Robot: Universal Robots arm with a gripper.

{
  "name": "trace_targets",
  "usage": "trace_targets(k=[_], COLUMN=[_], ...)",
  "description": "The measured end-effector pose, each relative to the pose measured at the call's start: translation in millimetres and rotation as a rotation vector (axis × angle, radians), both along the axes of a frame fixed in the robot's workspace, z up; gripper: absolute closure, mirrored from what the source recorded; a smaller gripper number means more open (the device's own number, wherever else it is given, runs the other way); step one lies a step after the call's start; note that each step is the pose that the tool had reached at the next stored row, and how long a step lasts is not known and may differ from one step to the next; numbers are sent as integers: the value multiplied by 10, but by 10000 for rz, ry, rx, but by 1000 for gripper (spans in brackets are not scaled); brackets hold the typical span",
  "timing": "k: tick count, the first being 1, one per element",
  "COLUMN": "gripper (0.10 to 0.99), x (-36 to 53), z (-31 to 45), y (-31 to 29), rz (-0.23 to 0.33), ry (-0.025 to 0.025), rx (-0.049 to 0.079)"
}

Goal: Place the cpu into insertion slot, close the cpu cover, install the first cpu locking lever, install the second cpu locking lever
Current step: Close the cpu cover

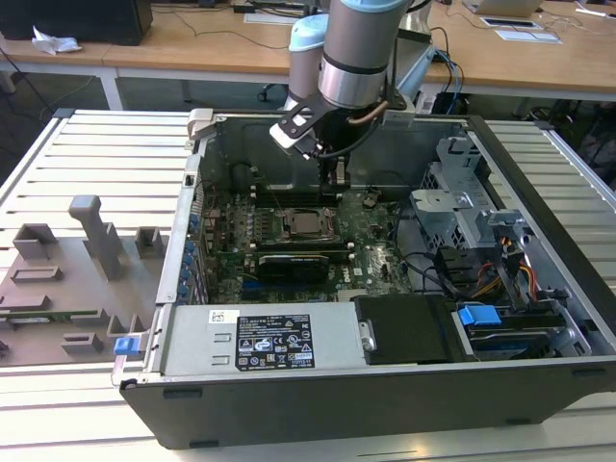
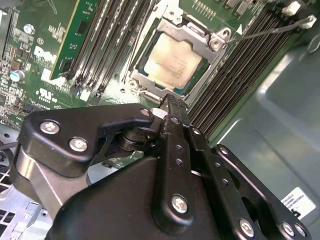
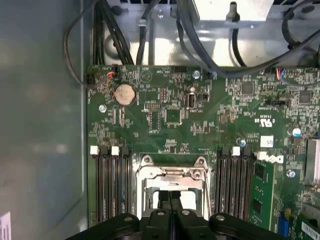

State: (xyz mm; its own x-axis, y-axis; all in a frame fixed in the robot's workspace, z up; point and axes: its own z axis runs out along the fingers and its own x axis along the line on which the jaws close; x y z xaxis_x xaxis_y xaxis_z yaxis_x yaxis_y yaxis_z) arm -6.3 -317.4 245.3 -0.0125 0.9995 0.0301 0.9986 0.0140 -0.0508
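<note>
the tool [image 2: 172,101] has its fingers [image 2: 176,120] pressed together and holds nothing. its tip hangs just at the near edge of the cover [image 2: 200,35], which lies down on the slot [image 2: 141,80], with the cpu [image 2: 172,62] showing in its window. farther, a thin lever [image 2: 270,31] runs out from the cover's corner across the memory slots [image 2: 240,70].

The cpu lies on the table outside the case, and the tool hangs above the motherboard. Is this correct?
No: in the second wrist view the cpu sits in the insertion slot on the motherboard. The tool does hang above it.
</note>
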Motion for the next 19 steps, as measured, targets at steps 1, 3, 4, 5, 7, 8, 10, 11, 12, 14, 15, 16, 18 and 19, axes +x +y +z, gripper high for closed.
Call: trace_targets(k=[1,3,4,5,7,8,10,11,12,14,15,16,18,19], gripper=[980,980,980,980,980,980,980,980,980,980,980,980,980,980], x=[-23,-63,-83,-106,-145,-162,-194,-207,-219,-245,-263,-273,-304,-323], z=[-2,-5,-6,-8,-11,-14,-19,-21,-22,-25,-26,-27,-30,-32], y=[0,0,0,0,0,0,0,0,0,0,0,0,0,0], rz=[0,-2,-1,0,-1,-2,0,0,-1,-1,-1,-2,0,-1], ry=[0,0,0,0,1,0,0,0,1,0,-1,0,-1,-1], rx=[1,0,0,0,-1,0,0,0,0,0,0,1,1,2])
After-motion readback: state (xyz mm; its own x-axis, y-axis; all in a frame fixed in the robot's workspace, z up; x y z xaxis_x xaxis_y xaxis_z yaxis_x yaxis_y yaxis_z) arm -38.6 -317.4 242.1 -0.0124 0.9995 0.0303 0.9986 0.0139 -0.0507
